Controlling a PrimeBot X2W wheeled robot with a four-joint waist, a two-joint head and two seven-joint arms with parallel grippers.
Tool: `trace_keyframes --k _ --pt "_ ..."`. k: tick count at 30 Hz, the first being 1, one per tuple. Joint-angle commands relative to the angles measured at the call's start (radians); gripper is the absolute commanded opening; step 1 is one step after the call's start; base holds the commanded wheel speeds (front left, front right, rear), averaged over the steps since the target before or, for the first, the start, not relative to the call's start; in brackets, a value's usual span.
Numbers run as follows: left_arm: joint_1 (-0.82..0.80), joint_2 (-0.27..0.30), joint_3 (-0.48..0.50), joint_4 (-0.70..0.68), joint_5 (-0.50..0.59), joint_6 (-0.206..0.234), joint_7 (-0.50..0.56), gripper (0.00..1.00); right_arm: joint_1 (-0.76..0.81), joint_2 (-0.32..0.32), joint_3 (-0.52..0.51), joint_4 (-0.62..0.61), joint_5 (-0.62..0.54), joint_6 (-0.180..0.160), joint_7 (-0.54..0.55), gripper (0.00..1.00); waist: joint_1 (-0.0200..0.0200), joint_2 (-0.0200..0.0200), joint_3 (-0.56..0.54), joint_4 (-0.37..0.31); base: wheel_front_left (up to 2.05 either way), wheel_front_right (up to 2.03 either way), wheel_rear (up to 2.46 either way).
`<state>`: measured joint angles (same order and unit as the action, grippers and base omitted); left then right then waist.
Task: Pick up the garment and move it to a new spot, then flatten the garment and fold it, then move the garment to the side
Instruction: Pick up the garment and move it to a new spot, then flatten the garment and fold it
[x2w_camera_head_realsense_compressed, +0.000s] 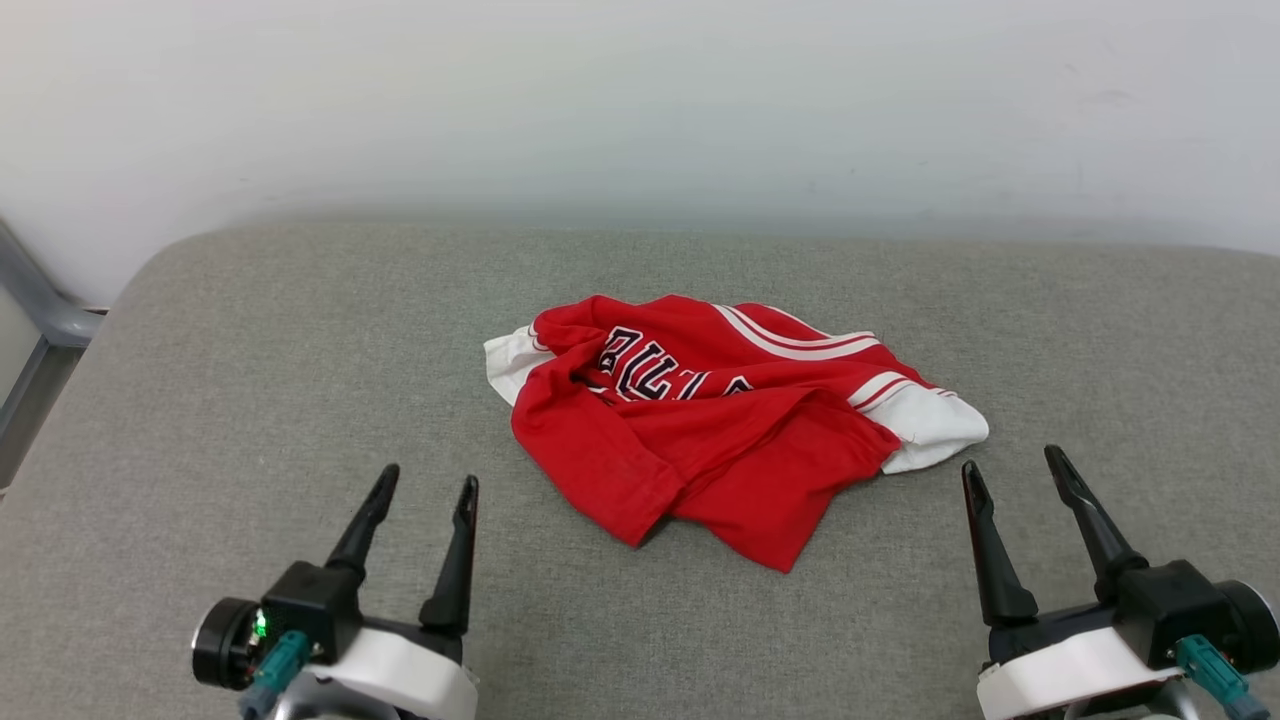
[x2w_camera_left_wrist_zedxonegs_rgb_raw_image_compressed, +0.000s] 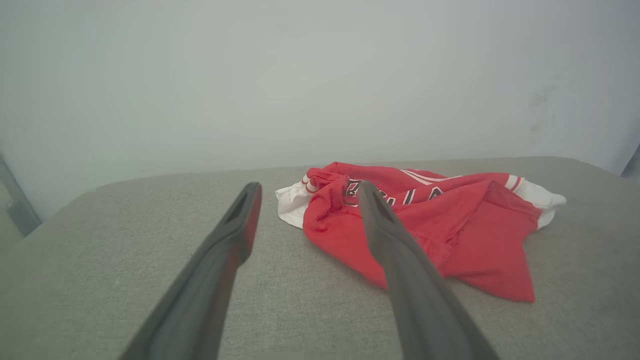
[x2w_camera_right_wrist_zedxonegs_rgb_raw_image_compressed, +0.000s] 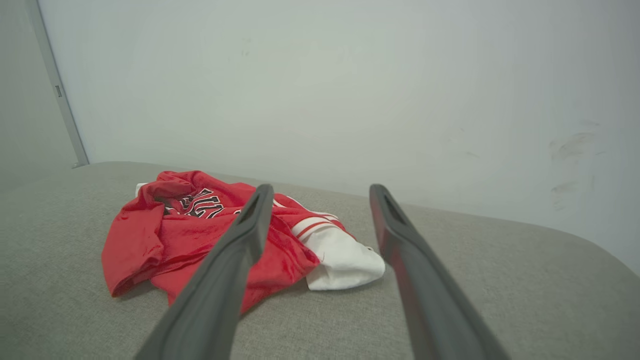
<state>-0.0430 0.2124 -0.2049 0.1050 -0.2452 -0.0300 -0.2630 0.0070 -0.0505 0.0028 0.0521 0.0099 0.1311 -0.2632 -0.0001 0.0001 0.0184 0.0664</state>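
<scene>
Now we see the crumpled red basketball jersey with white sleeves (x2w_camera_head_realsense_compressed: 720, 430) lying mid-way on the grey fabric-covered pad (x2w_camera_head_realsense_compressed: 250, 380), bare cloth on every side out to its rounded far edge, while our left gripper (x2w_camera_head_realsense_compressed: 430, 478) and right gripper (x2w_camera_head_realsense_compressed: 1010, 460) hover nearer us, fingers spread apart, empty.

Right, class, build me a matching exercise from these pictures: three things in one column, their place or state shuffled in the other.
Things:
1. garment
2. left gripper
3. right gripper

Place or state:
A. open, at the lower right of the head view
B. crumpled in the middle of the grey cushion
C. open, at the lower left of the head view

Pairs: 1-B, 2-C, 3-A
</scene>
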Motion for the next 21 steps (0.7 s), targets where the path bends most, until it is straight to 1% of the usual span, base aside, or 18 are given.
trace_keyframes --k 1,6,9,11,12,14,16,19,21 --pt "0.016 -0.007 0.005 -0.005 0.012 -0.007 -0.003 1.0 0.014 0.001 -0.001 0.001 0.006 -0.001 -0.003 1.0 0.0001 -0.0001 0.0 0.001 0.0 0.0 0.0" --pt "0.028 -0.038 0.027 -0.016 0.044 -0.024 -0.003 1.0 0.017 0.001 0.003 0.007 -0.006 -0.001 -0.002 1.0 0.0001 -0.0001 0.009 0.008 0.0 0.0 0.0" --pt "0.011 -0.056 0.034 -0.021 0.06 -0.036 -0.003 1.0 0.002 -0.006 0.035 0.032 -0.027 -0.001 0.0 1.0 0.0001 -0.0001 0.027 0.023 0.0 0.0 0.0" --pt "-0.001 -0.063 0.038 -0.019 0.072 -0.044 -0.003 1.0 -0.023 -0.033 0.085 0.048 0.0 -0.001 0.048 1.0 0.0001 -0.0001 0.038 0.037 0.0 0.0 0.0" --pt "-0.006 -0.07 0.041 -0.02 0.076 -0.047 -0.003 1.0 -0.039 -0.049 0.107 0.051 0.027 -0.001 0.089 1.0 0.0001 -0.0001 0.045 0.043 0.0 0.0 0.0" --pt "-0.006 -0.086 0.046 -0.014 0.077 -0.052 -0.003 1.0 -0.072 -0.107 0.17 0.044 0.068 -0.001 0.201 1.0 0.0001 -0.0001 0.058 0.057 0.0 0.0 0.0" --pt "-0.012 -0.095 0.055 -0.007 0.07 -0.06 -0.003 1.0 -0.106 -0.149 0.239 0.029 0.155 -0.001 0.34 1.0 0.0001 -0.0001 0.074 0.072 0.0 0.0 0.0" --pt "-0.026 -0.108 0.062 -0.005 0.079 -0.067 -0.003 1.0 -0.187 -0.254 0.339 -0.016 0.289 -0.001 0.565 1.0 0.0001 -0.0001 0.105 0.095 0.0 0.0 0.0" --pt "-0.04 -0.116 0.062 -0.005 0.085 -0.075 -0.003 1.0 -0.239 -0.321 0.394 -0.04 0.349 -0.001 0.7 1.0 0.0001 -0.0001 0.13 0.115 0.0 0.0 0.0"
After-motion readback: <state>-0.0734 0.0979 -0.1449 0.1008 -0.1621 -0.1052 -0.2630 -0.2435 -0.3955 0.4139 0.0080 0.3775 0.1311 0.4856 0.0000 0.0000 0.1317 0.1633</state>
